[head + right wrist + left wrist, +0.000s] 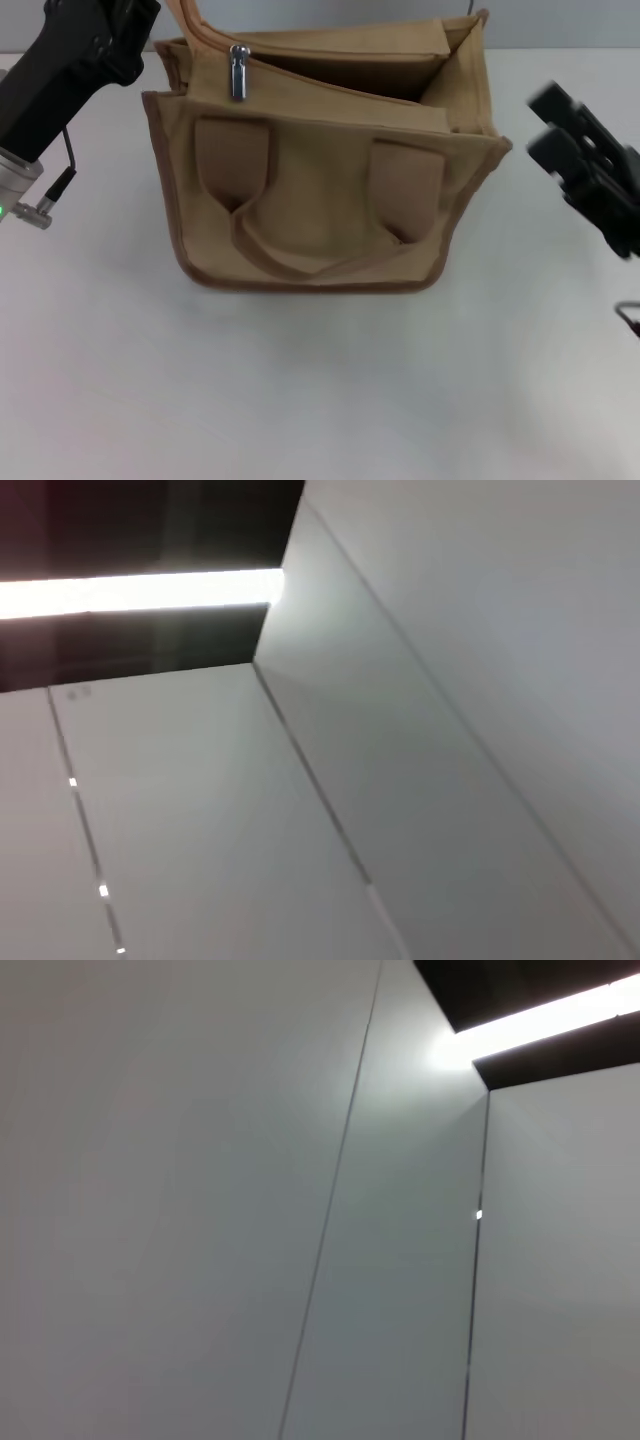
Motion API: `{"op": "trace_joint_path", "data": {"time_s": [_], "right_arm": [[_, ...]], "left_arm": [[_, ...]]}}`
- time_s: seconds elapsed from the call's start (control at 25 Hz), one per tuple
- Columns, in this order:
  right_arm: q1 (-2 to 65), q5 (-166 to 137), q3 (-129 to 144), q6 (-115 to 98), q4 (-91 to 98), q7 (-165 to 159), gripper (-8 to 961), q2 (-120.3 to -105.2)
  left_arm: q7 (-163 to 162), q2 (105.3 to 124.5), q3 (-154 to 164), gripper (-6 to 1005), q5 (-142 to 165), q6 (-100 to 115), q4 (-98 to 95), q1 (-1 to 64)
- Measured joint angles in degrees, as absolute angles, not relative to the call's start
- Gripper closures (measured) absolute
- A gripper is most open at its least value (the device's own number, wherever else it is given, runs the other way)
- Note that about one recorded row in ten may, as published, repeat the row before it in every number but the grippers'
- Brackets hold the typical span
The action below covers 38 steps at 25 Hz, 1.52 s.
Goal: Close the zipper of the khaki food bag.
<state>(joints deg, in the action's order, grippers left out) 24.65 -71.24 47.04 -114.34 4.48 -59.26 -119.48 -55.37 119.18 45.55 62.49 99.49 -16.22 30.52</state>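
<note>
The khaki food bag (330, 200) stands on the white table in the head view, its strap handles lying against the near side. Its top gapes open over most of its length. The zipper (300, 75) runs along the near top edge, and the silver slider and pull tab (238, 70) sit at the bag's left end. A tan strip (185, 15) rises from that end to the picture's top edge. My left gripper (125, 25) is at the bag's upper left corner, its tip cut off by the frame. My right gripper (548, 125) hovers open, right of the bag and apart from it.
The white table (300, 400) spreads in front of the bag and on both sides of it. Both wrist views show only pale wall panels (200, 1210) (450, 680) and a ceiling light strip (560, 1010), not the bag.
</note>
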Motion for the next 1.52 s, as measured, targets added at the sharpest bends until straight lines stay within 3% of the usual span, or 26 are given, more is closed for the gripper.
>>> {"op": "trace_joint_path", "data": {"time_s": [0.32, 0.68, 0.88, 1.12, 1.52], "right_arm": [[34.1, -71.8, 47.1, -107.3, 5.3, -67.2, 141, -119.62], [37.9, -72.0, 47.1, -100.7, 5.1, -75.9, 167, -119.86], [39.4, -72.4, 49.5, -99.1, 5.0, -77.9, 398, -119.93], [41.5, -72.4, 50.7, -96.6, 3.5, -77.9, 573, -119.92], [42.4, -71.9, 50.4, -92.9, 3.4, -78.0, 573, -119.88]], "left_arm": [[-56.3, 119.18, 45.6, 969, 62.7, 100.4, -14.2, 33.7], [-56.4, 119.18, 46.6, 969, 62.7, 100.2, -13.3, 36.7], [-56.3, 119.18, 47.8, 969, 62.6, 100.0, -13.0, 38.5], [-56.3, 119.18, 47.8, 970, 62.5, 99.9, -12.7, 39.8], [-56.4, 119.18, 47.9, 969, 62.5, 100.3, -12.4, 40.4]]}}
